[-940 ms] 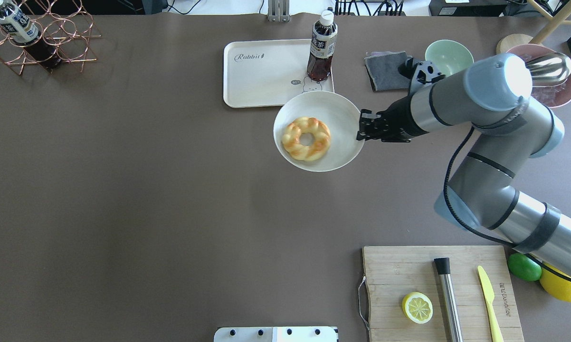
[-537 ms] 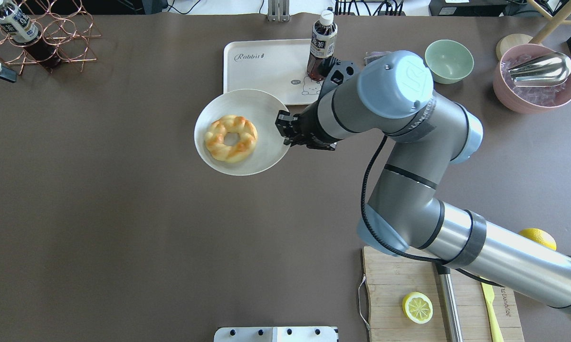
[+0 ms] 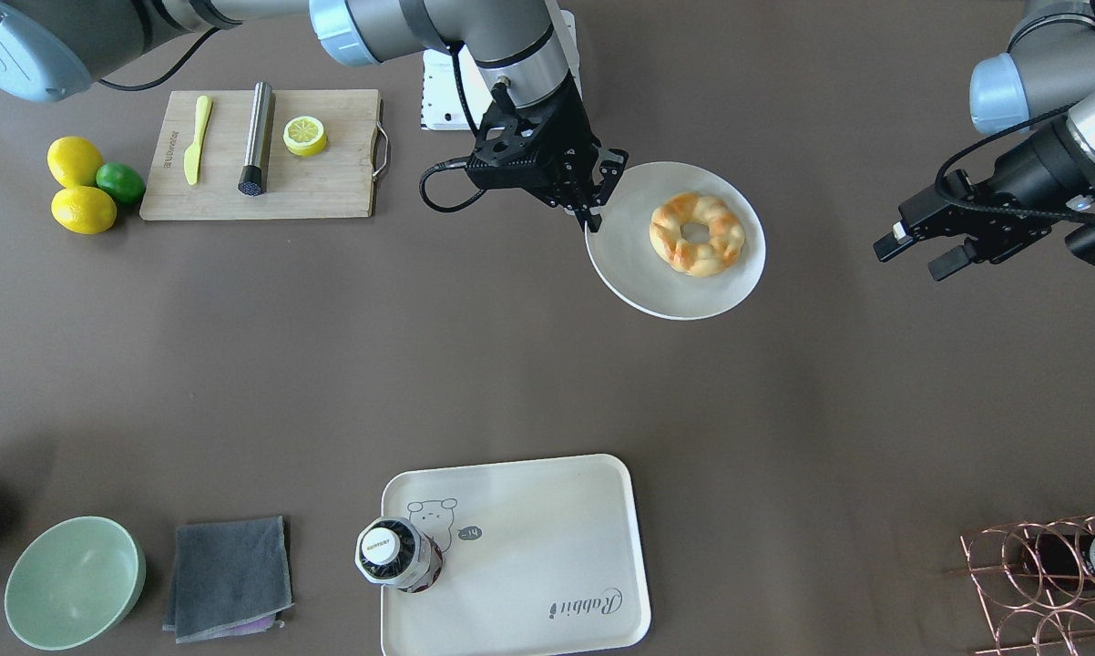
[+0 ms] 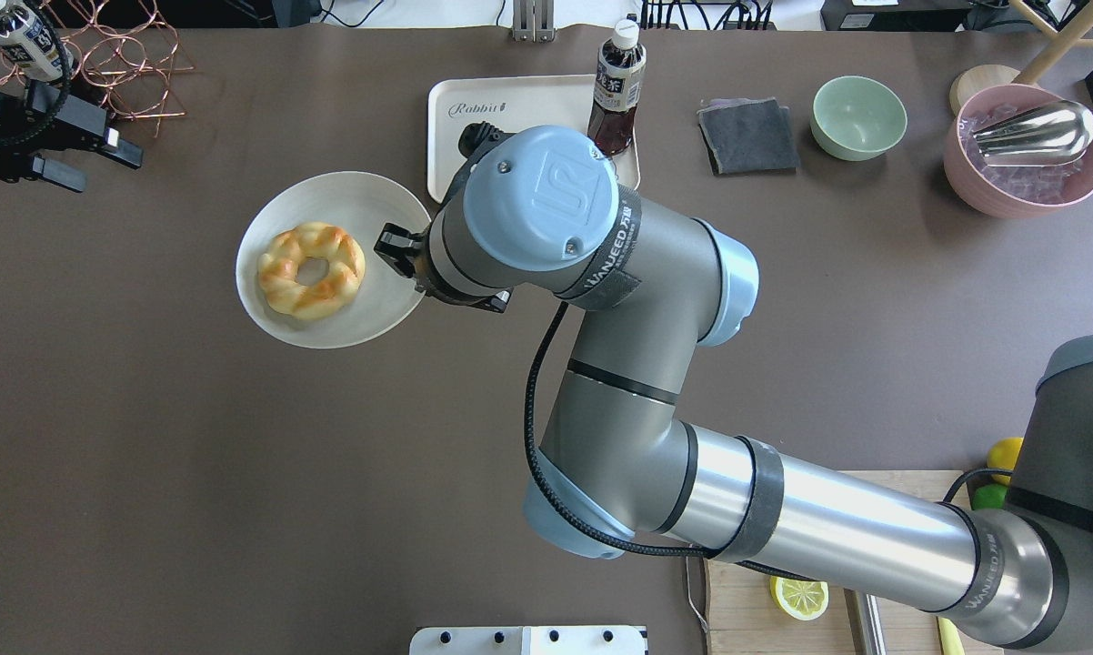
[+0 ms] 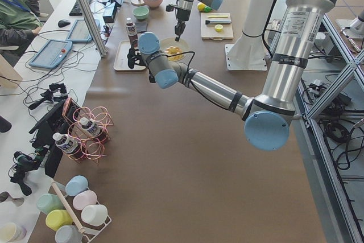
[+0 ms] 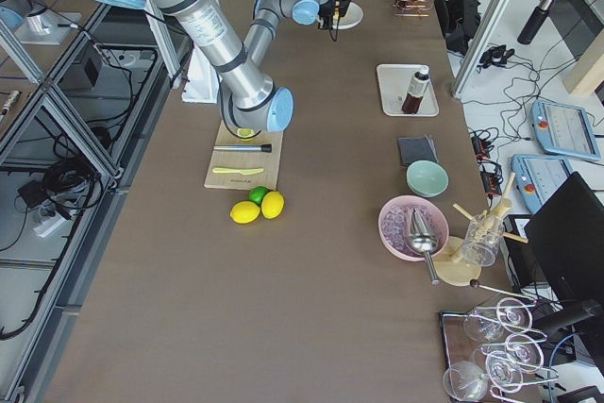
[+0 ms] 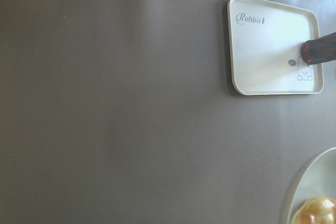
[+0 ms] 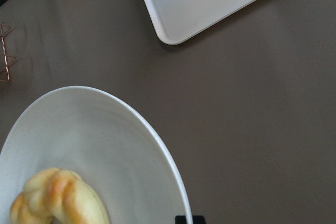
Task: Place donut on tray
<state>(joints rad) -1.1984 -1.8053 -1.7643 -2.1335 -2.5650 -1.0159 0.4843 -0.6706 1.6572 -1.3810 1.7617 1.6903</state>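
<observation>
Right pincer [image 3: 605, 191]: clamped on the rim of a round plate [image 3: 684, 296]. The donut [image 3: 717, 248] lies on the plate just beyond its fingertips; the tray [image 3: 529, 528] is well apart from it, with a bottle [image 3: 393, 551] standing on one corner. Left pincer [image 3: 912, 260]: open, empty, clear of the plate. Hazard: the hold is on the rim only, so a tilt could slide the donut onto the worktop [image 3: 329, 364].

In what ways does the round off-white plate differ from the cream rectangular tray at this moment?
The round off-white plate is circular; the cream rectangular tray has rounded corners. The plate is plain; the tray bears a bear drawing and "Rabbit" script. The plate carries the braided golden donut; the tray carries a dark drink bottle. The right tool grips the plate's rim; nothing grips the tray. Both are pale with raised rims.
</observation>
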